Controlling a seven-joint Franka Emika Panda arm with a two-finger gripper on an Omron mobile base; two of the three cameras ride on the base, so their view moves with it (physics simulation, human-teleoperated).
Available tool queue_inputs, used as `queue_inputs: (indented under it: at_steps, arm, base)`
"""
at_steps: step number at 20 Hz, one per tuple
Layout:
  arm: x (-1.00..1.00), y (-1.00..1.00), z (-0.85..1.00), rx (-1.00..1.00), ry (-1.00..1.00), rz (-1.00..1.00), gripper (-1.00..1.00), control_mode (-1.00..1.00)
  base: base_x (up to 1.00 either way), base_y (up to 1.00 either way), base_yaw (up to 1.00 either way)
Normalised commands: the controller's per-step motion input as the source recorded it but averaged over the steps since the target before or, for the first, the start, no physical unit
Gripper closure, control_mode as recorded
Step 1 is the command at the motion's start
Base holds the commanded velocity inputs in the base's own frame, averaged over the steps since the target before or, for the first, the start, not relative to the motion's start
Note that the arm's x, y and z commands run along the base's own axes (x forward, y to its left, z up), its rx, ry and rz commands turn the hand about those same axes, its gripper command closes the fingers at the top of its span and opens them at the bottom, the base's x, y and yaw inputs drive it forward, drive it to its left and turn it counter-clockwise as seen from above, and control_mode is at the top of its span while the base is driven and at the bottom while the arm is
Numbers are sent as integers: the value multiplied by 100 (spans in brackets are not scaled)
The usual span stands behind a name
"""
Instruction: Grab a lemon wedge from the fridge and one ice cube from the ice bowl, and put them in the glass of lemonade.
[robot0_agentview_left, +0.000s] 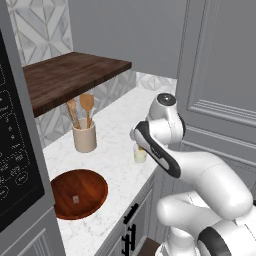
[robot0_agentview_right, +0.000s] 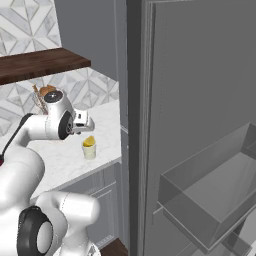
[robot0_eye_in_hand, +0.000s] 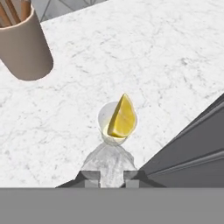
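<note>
The glass of lemonade (robot0_eye_in_hand: 114, 127) stands on the white marble counter near its front edge, also seen as the glass (robot0_agentview_right: 89, 151) (robot0_agentview_left: 140, 155). The bright yellow lemon wedge (robot0_eye_in_hand: 122, 117) rests in its mouth, pointed end up, also seen as the wedge (robot0_agentview_right: 89, 142). My gripper (robot0_eye_in_hand: 111, 176) hovers just above the glass, fingers apart with a clear ice cube held between them. The reddish-brown ice bowl (robot0_agentview_left: 90, 182) sits further left on the counter, with a pale ice cube (robot0_agentview_left: 75, 199) in it. The fridge (robot0_agentview_right: 200, 100) stands open at the right.
A beige crock (robot0_agentview_left: 84, 137) with wooden spoons stands behind the glass, also seen as the crock (robot0_eye_in_hand: 22, 48). A dark wooden shelf (robot0_agentview_left: 70, 75) hangs over the counter. A black microwave (robot0_agentview_left: 15, 150) borders the left. The fridge door bin (robot0_agentview_right: 210, 195) juts out at the right.
</note>
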Motion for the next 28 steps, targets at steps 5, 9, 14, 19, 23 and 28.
queue_inputs:
  at_steps: [5, 9, 14, 19, 23, 28]
  arm:
    - [18, 0, -2, 0, 8, 0, 100, -100]
    - [38, 1, 0, 0, 22, 0, 100, -100]
    - [13, 1, 18, -1, 9, 0, 100, -100]
    - [35, 0, 46, 0, 2, 0, 100, -100]
    - [37, 0, -12, 0, 10, 0, 100, -100]
    - [0, 0, -30, 0, 2, 0, 100, -100]
  base:
    - [0, 0, 0]
    - [0, 0, 0]
    - [0, 0, 0]
    - [0, 0, 0]
    - [0, 0, 0]
    - [0, 0, 0]
